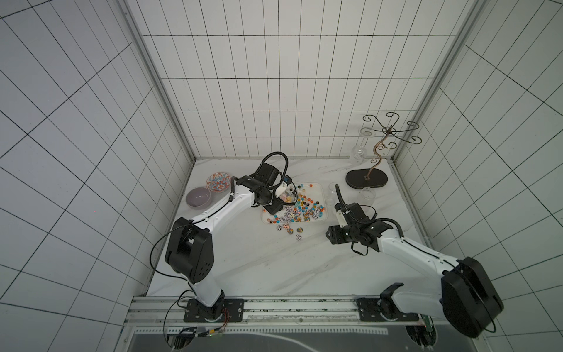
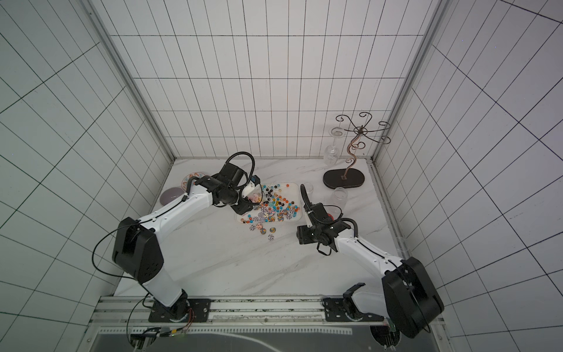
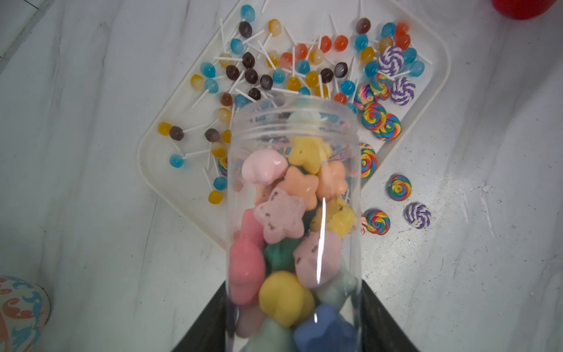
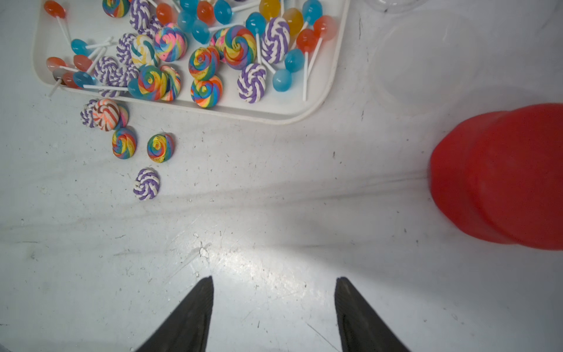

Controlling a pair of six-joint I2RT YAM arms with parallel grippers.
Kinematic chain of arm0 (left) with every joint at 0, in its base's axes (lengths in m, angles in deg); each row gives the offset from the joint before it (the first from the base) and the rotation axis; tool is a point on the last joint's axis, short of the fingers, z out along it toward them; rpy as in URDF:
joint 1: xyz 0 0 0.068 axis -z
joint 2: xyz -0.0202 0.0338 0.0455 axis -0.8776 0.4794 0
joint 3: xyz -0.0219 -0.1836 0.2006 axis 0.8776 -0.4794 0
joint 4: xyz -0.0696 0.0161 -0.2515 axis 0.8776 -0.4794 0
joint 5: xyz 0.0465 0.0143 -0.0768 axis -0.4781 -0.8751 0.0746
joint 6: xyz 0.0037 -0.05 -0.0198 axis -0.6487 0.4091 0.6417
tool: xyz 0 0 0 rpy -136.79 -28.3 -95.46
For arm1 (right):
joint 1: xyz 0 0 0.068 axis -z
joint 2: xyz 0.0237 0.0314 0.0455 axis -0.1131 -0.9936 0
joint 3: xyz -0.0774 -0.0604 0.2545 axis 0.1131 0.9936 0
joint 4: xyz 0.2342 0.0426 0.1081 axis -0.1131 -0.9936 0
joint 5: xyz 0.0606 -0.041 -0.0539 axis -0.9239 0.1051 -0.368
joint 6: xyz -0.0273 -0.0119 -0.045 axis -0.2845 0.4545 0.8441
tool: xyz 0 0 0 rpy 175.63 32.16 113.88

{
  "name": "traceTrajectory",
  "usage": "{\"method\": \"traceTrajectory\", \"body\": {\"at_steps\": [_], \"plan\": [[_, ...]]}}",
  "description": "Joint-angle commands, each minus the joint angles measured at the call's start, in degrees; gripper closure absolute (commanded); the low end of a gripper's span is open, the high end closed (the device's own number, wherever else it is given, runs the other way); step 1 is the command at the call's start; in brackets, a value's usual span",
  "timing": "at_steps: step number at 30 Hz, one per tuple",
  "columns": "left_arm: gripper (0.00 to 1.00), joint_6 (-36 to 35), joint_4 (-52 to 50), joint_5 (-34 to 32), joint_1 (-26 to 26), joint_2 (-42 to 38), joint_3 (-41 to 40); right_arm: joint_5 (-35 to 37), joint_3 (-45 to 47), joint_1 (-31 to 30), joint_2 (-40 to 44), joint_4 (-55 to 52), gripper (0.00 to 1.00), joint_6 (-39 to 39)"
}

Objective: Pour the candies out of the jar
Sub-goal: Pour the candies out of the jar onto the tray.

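Observation:
My left gripper (image 3: 294, 320) is shut on a clear plastic jar (image 3: 292, 146), which is tilted mouth-down over a white tray (image 3: 164, 170). Pastel star and lump candies (image 3: 274, 213) fill the jar up to its neck. In both top views the jar (image 1: 285, 195) hangs over the tray's left end (image 2: 243, 220). Ball lollipops and swirl discs (image 1: 304, 207) lie scattered on the tray. Several swirl discs (image 4: 146, 184) lie on the table beside it. My right gripper (image 4: 274, 280) hovers open over bare table, right of the tray, with nothing between its fingers.
Red lids (image 4: 502, 176) lie on the table next to my right gripper. Two empty clear jars (image 1: 367, 195) (image 1: 330, 189) stand right of the tray. A wire glass stand (image 1: 367, 179) holding a wine glass (image 1: 359, 149) is at the back right. A grey bowl (image 1: 198, 197) and a patterned bowl (image 1: 218, 182) sit at the left.

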Motion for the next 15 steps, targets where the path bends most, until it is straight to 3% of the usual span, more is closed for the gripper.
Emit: {"method": "traceTrajectory", "body": {"at_steps": [1,9,15], "plan": [[0.68,1.45,-2.16,-5.44,1.22,1.77,4.14,-0.97,-3.73,1.75,0.84,-1.10,0.35,0.68],[0.68,2.34,-11.38,-18.06,6.14,10.09,12.77,-2.74,-4.70,4.30,0.90,-1.10,0.32,1.76],[0.68,3.34,-18.05,-23.67,9.19,16.37,18.22,-3.35,-5.40,5.47,1.77,-1.19,0.26,2.44]]}}
